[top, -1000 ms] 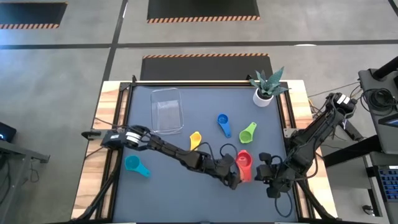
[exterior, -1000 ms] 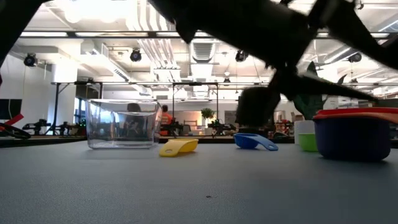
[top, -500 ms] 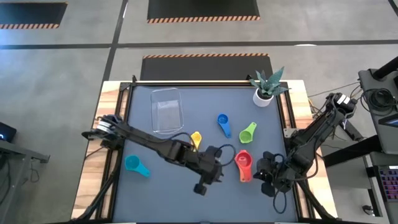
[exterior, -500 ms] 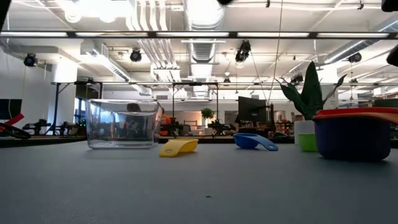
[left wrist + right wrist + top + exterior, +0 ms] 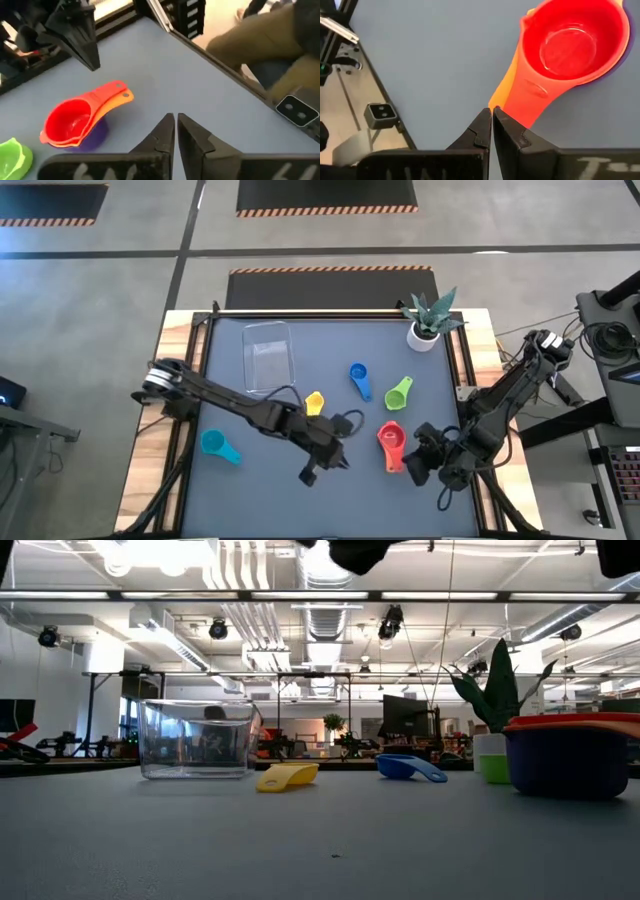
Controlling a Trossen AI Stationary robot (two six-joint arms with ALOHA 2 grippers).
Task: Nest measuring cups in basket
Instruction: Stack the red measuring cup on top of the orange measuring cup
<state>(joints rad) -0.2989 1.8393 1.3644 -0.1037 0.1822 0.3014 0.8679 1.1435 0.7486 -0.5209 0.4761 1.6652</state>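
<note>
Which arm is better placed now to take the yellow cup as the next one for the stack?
Probably the left: its hand is nearer the yellow cup, while the right hand sits beyond the red-topped stack.

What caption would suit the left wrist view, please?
Left gripper shut above the table, stacked red, orange and purple plastic measuring cups ahead.

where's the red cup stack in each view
High view: red cup stack lies right of table centre, by the right gripper.
Low view: far right edge, red rim over a purple cup.
Left wrist view: lower left.
Right wrist view: upper right.
Shared landmark: green cup, beside the stack in three views.
</note>
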